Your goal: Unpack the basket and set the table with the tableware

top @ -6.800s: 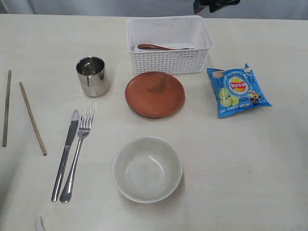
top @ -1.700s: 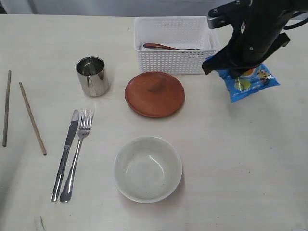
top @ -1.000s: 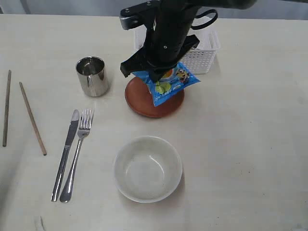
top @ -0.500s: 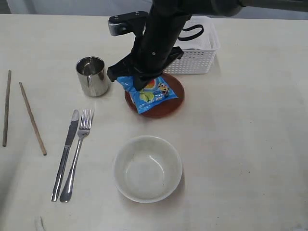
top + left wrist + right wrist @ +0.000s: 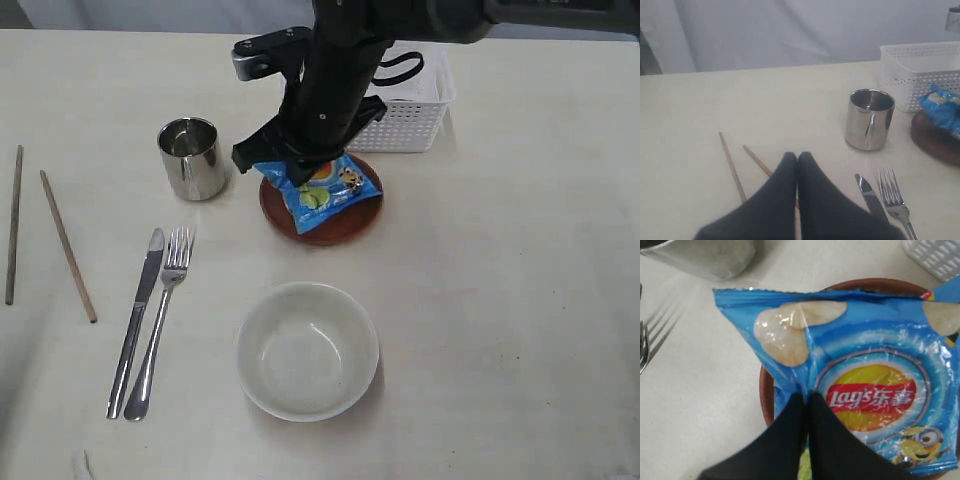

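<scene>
- Right gripper (image 5: 806, 396): fingers almost together, with a fold of the blue chip bag (image 5: 320, 190) nipped between the tips.
- Blue chip bag: directly under the right gripper, lying tilted on the plate (image 5: 350, 226) and covering most of it.
- Plate: round, brown, beneath the right gripper; only its rim shows around the bag.
- Basket (image 5: 415, 125): white lattice, just behind the right gripper's arm, which hides much of it and its contents.
- Cup (image 5: 190, 158): steel, upright, near the right gripper on its side away from the basket.
- Bowl (image 5: 306, 350): pale, empty, apart from the right gripper, in front of the plate.
- Knife (image 5: 135, 325) and fork (image 5: 158, 330): side by side, well apart from the right gripper, past the cup.
- Left gripper (image 5: 797, 159): fingers pressed together, holding nothing.
- Two chopsticks (image 5: 732, 165): on the table (image 5: 500, 300), well below and ahead of the left gripper's tips.
</scene>
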Controlling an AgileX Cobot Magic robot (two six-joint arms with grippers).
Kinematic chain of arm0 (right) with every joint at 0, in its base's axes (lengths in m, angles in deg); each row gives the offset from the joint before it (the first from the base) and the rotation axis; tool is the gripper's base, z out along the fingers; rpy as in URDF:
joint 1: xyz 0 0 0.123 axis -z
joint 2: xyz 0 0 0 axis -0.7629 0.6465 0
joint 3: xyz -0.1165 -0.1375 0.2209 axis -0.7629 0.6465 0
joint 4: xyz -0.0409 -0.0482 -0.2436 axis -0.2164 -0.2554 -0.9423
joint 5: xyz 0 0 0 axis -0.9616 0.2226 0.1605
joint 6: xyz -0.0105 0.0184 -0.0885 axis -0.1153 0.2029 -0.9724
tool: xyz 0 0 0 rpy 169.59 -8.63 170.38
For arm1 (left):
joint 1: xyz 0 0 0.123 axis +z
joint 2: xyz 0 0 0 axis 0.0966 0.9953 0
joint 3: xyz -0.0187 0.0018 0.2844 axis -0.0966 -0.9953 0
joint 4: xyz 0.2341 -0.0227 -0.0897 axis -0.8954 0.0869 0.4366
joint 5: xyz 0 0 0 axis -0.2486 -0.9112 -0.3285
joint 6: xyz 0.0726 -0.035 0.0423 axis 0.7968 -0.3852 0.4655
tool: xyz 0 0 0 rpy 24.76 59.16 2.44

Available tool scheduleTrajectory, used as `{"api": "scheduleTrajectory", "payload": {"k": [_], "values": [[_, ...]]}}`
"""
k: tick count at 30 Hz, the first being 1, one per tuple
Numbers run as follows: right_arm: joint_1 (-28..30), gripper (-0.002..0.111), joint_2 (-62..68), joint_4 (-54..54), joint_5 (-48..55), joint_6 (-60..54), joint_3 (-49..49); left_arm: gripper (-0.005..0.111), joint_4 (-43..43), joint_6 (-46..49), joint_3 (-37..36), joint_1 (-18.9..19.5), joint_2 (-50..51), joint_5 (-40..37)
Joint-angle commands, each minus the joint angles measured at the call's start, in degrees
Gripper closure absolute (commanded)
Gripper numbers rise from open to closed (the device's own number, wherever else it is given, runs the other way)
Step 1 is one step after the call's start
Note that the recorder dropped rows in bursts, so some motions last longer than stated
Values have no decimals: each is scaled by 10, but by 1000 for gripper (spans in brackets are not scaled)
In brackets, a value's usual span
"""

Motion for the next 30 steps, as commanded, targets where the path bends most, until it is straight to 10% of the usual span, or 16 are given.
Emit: {"api": "scheduleTrajectory", "payload": {"k": [1,4,12,23,30], "values": [[2,76,-1,-5,11,2,-4,107,-1,0,-2,1,-2,2],[2,60,-10,-10,25,2,-4,107,-1,0,-2,1,-2,2],[17,64,-87,-106,31,86,-5,107,-1,0,-2,1,-2,2],[264,50,-60,-85,11,129,-78,107,-1,0,-2,1,-2,2],[291,50,100,-4,64,79,-239,107,-1,0,-2,1,-2,2]]}}
